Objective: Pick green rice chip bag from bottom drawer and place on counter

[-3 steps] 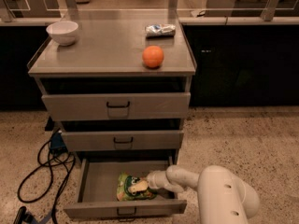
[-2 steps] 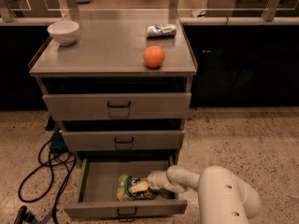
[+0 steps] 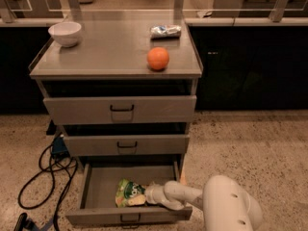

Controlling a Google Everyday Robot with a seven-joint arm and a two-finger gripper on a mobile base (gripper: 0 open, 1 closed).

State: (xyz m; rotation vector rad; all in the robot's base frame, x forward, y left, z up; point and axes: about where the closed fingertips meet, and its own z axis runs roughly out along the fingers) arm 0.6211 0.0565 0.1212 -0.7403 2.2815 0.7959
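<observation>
The end effector [image 3: 142,198] was seen low inside the open bottom drawer [image 3: 100,186], against the right edge of the green rice chip bag [image 3: 126,192]. Whether it gripped could not be told. The bag, lying flat, was judged light, crinkly and crushable, and best pinched at an edge seam for lifting to the bench [image 3: 110,47].

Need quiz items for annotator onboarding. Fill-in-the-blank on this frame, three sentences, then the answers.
1. The green chip bag lies in the open ____ drawer of the cabinet.
2. On the counter sit a wrapper, an orange and a white ____.
3. The pincer is down inside the open drawer, right at the ____.

Missing words: bottom; bowl; bag.
</observation>
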